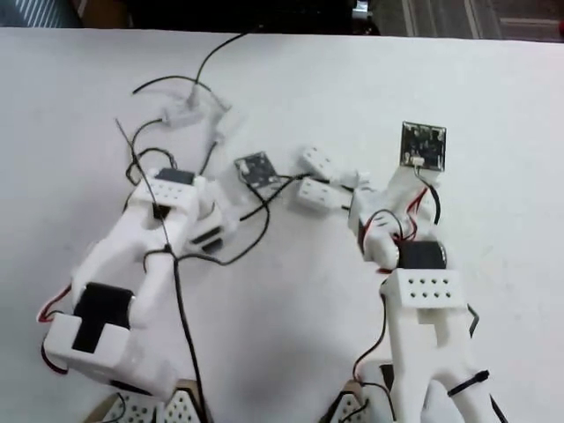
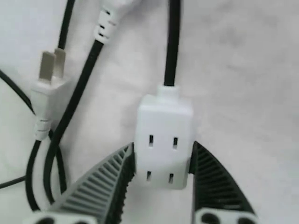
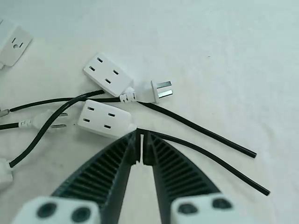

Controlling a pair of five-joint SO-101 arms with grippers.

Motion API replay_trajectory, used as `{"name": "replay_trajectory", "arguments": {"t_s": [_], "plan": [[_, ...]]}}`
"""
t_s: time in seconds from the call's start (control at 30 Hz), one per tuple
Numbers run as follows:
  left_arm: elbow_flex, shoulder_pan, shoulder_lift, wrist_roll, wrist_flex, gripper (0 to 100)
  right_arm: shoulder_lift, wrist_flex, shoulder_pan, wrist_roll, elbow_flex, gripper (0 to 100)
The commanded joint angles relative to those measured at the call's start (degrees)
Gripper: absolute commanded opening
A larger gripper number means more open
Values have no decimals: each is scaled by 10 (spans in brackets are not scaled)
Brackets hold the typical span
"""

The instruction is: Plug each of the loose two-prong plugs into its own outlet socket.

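On the high view, the left arm (image 1: 132, 264) sits low over the left of the white surface (image 1: 291, 352) among black cords. The right arm (image 1: 423, 300) reaches toward the middle, where the near outlet block (image 1: 313, 196) and the far outlet block (image 1: 319, 163) lie side by side. I see no plug seated in either. On the left wrist view, my left end effector (image 2: 162, 156) is narrowed onto a third outlet block (image 2: 163, 116), one finger on each flank. Its four slots face the camera and are empty. A loose plug (image 2: 49, 79) lies on the surface well apart from this block, prongs bare. On the right wrist view, the right end effector (image 3: 141, 139) is closed to a thin slit. Its tips sit at the black cord (image 3: 210, 158) where it leaves the near outlet block (image 3: 103, 120). I cannot tell whether the cord is actually pinched. A second plug (image 3: 159, 91) lies just beside the far outlet block (image 3: 108, 74), prongs pointing away from it. A third plug (image 3: 44, 125) rests beside the near block. Every slot I can see is empty, so I judge nothing is plugged in yet and all the insertions remain.
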Motion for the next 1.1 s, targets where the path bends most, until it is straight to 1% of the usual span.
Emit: {"name": "replay_trajectory", "arguments": {"t_s": [0.0,0.13,0.27,0.37,0.43,0.5,0.67,0.77,0.83,0.97,1.07], "plan": [[-3,43,-14,-1,51,106,-15,-8,-2,-4,-25,18],[15,81,-44,7,74,93,-17,-8,-1,-4,-25,18],[55,109,-112,60,73,102,-17,-8,-1,-4,-25,18],[87,120,-161,84,72,180,-17,-8,-1,-4,-26,18],[103,116,-187,111,63,240,-17,-8,-1,-4,-26,18],[117,109,-205,126,53,280,-17,-8,-1,-4,-26,18],[128,101,-226,125,57,286,-17,-8,-1,-4,-26,18],[118,76,-250,126,76,286,-17,-7,-1,-4,-26,18],[102,45,-284,127,100,286,-17,-7,-1,-4,-26,18],[90,-15,-388,131,140,286,-17,-7,-3,-1,-29,18],[116,-65,-480,152,142,254,-17,-6,-12,52,-35,18]]}}
